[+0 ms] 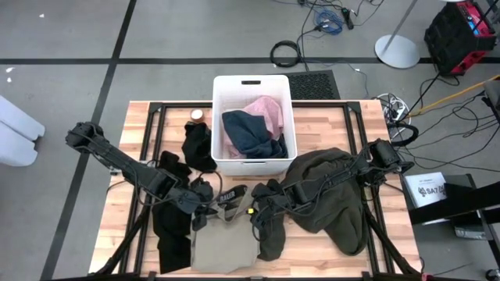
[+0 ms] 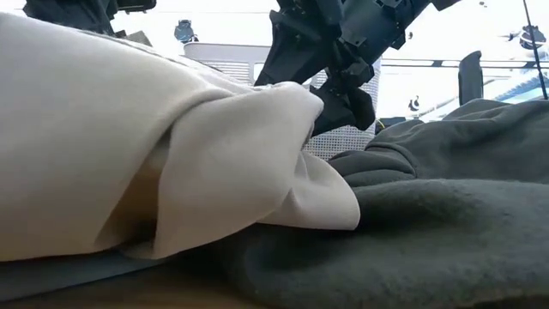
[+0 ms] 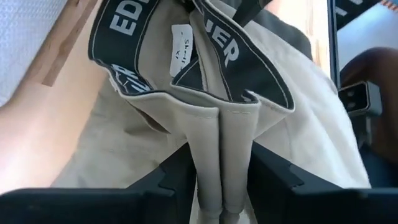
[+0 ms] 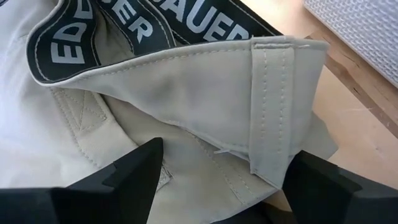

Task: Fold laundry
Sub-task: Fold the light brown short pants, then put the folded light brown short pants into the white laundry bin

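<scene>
Left gripper (image 3: 221, 186) was clamped on the beige-tan garment (image 1: 225, 234) waistband at the table's (image 1: 117, 234) front; right gripper (image 4: 217, 180) stood wide around its belt-loop edge. I judged folding barely begun: black (image 1: 199, 147) and olive-grey (image 1: 328, 195) pieces lay loose. White bin (image 1: 223, 86) held pink (image 1: 266, 113) and navy (image 1: 250, 134) cloth

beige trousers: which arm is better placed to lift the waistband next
Probably left. The left claw is shut on the black-lined waistband of the beige cloth trousers; the right claw only straddles it, open.
</scene>
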{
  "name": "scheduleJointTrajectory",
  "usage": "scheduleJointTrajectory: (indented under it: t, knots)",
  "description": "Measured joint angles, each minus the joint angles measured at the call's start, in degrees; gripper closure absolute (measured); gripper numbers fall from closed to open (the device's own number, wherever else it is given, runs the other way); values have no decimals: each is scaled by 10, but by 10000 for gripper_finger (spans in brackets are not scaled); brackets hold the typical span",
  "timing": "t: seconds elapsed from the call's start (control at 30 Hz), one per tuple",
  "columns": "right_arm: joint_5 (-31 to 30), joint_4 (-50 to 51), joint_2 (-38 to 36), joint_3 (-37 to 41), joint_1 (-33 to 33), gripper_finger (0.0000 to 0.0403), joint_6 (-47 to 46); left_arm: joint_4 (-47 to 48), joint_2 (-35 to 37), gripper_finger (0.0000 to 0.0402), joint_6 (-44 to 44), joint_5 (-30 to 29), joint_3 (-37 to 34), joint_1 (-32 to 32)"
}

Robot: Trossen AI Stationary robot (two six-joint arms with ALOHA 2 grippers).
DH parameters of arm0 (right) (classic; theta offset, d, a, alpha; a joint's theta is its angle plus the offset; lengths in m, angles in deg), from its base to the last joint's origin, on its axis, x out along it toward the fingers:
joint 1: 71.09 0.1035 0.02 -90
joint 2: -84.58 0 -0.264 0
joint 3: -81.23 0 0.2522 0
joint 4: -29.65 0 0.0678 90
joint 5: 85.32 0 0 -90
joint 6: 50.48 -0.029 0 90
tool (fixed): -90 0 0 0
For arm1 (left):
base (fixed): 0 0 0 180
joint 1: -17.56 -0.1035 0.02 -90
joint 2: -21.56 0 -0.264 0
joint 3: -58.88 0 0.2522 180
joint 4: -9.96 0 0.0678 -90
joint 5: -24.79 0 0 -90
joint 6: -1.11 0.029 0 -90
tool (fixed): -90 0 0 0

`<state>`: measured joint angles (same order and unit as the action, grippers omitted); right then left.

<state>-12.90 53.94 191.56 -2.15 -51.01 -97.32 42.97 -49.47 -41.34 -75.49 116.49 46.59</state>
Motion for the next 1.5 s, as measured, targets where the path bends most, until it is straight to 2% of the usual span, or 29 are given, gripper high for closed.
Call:
scheduleJointTrajectory:
  t: [0.17,0.33,0.4,0.47,0.63,0.73,0.9,1.0,1.1,1.23,1.5]
  knots:
    - [0,0,0,0,0,115,2,-25,0,262,-1,18,0,-2]
    - [0,0,0,0,0,115,2,-24,0,222,35,16,0,-1]
    - [0,0,0,0,0,115,2,-24,0,202,-2,19,0,-1]
    - [0,0,0,0,0,115,7,-17,2,189,-18,47,0,-8]
    - [8,-1,0,0,0,115,29,61,24,183,-26,116,0,-26]
    - [20,1,0,-2,0,115,30,142,52,183,-58,115,0,-39]
    - [19,0,0,-7,0,115,-16,258,114,183,-87,41,0,-48]
    - [-24,16,1,-7,0,115,-45,284,153,183,-96,-13,0,-48]
    - [-50,25,9,-7,0,115,-63,261,187,183,-95,-66,0,-43]
    - [-53,12,30,-7,-1,115,-78,193,215,183,-61,-125,0,-34]
    - [-78,-20,100,-8,-6,115,-80,31,216,183,46,-170,0,-18]
